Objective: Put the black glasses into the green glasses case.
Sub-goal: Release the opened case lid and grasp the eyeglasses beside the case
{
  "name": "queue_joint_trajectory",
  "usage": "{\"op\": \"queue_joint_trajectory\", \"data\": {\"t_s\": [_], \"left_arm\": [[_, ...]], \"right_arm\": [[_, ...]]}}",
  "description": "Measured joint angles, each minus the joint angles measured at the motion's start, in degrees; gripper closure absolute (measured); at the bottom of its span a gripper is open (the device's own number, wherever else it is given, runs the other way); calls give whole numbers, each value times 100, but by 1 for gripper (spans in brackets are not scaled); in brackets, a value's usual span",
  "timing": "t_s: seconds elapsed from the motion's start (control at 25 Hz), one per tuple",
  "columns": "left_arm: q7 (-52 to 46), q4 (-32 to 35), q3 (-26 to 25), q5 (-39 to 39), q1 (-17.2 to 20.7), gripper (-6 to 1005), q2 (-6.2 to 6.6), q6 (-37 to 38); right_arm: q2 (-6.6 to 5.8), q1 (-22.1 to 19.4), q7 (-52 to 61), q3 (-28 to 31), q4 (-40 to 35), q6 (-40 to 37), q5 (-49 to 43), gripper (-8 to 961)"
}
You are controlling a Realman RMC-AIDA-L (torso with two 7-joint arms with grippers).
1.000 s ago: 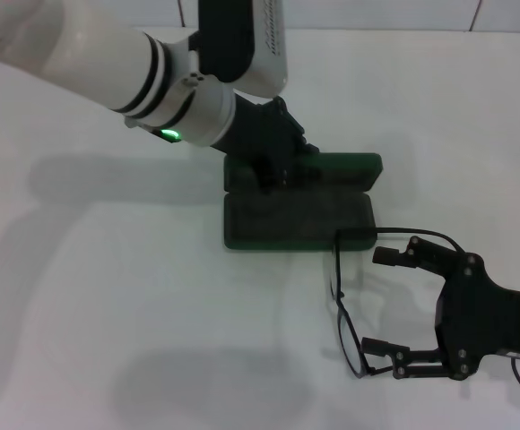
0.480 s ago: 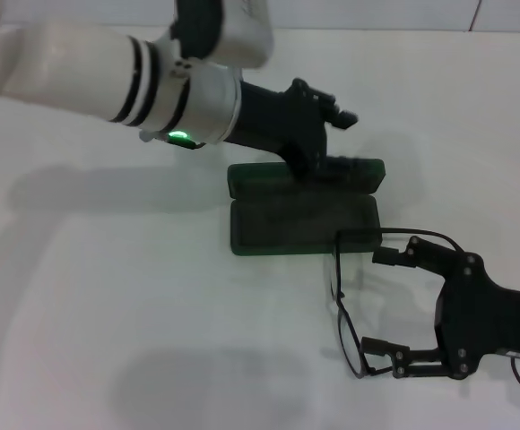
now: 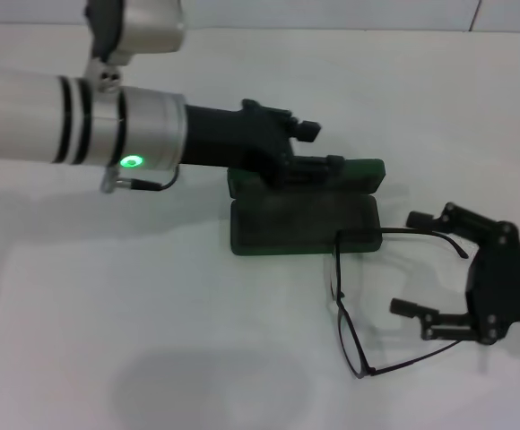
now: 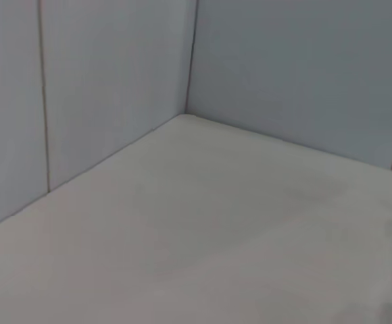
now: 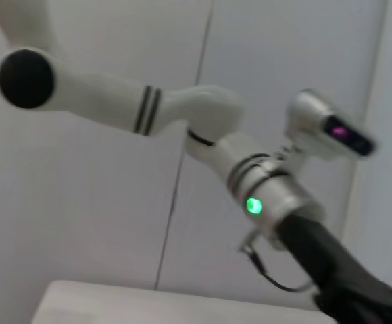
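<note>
Glasses [image 3: 354,313] lie on the white bench [image 3: 152,340], one hinge corner overlapping the open green case [image 3: 303,222] at its 4 o'clock corner. The right tool [image 3: 421,269], fingers spread, has let go and backed off toward 3 o'clock, so the glasses are not held and not in the case yet. The left tool [image 3: 318,148] has swung up over the lid at 12 o'clock; its fingers are part open. Nothing else blocks the case.
</note>
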Motion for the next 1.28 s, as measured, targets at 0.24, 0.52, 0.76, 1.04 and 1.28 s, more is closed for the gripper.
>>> {"op": "queue_joint_trajectory", "data": {"t_s": [0.24,0.52,0.76,1.04,1.28], "left_arm": [[324,153,-581,-521,499,424,-30,85],[1545,-1015,-1469,-1910,503,424,15,115],[1915,-1348,-1683,-1988,518,425,-17,200],[2102,-1700,-1686,-2127,459,425,-31,340],[2221,-1756,-1693,-2302,427,426,-14,346]], "right_arm": [[-213,20,593,27,-888,154,-427,84],[-175,164,2367,40,-3449,920,-2419,84],[74,775,3045,32,-4768,925,-4301,84],[230,1350,3078,-720,-5259,953,-5330,84],[260,1727,3109,-1475,-5517,979,-5915,85]]}}
